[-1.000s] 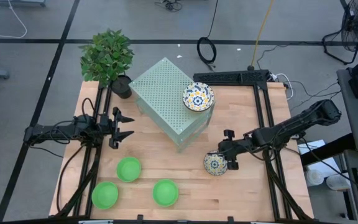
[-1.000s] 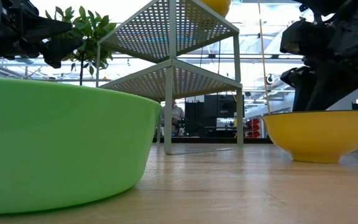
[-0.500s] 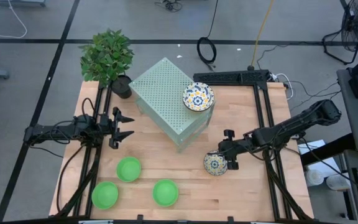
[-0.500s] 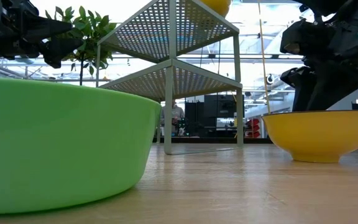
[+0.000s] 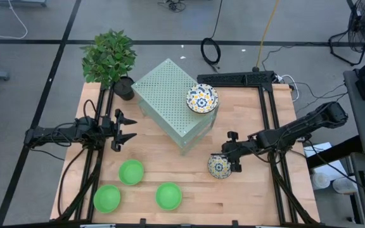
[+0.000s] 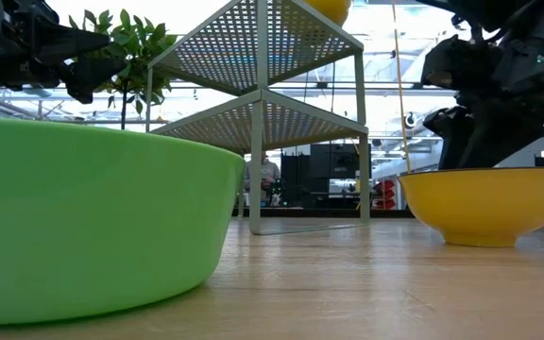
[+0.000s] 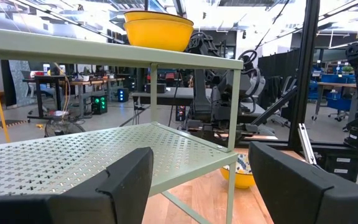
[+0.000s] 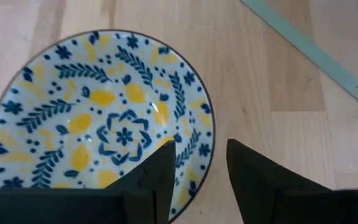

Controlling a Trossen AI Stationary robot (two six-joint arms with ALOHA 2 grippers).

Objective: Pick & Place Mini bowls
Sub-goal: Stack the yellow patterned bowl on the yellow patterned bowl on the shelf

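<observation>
the right gripper [image 5: 228, 162] is at the rim of a patterned mini bowl [image 5: 219, 166] that stands on the bench [image 5: 252, 196], in front of the pale green perforated shelf [image 5: 170, 101]. in the right wrist view its two fingers [image 8: 160, 177] stand a little apart, one over the inside of this bowl [image 8: 98, 118] and one over the wood outside, so the rim lies between them; i cannot tell if they really press the rim. in the low view the same bowl [image 6: 484, 203] shows a yellow outside and sits flat on the wood under the dark right arm. a stack of two bowls rests on the top of the shelf, near its right corner. three bright green bowls stand on the front left part of the bench: one [image 5: 131, 171] nearest the shelf, one [image 5: 107, 198] at the front left, and one [image 5: 168, 196] to the right of it, all apart from each other. the left gripper [image 5: 129, 128] waits over the left side of the bench, beside the shelf, with its fingers [image 7: 126, 186] wide apart and holding nothing. a potted plant [image 5: 109, 58] stands at the back left corner.
</observation>
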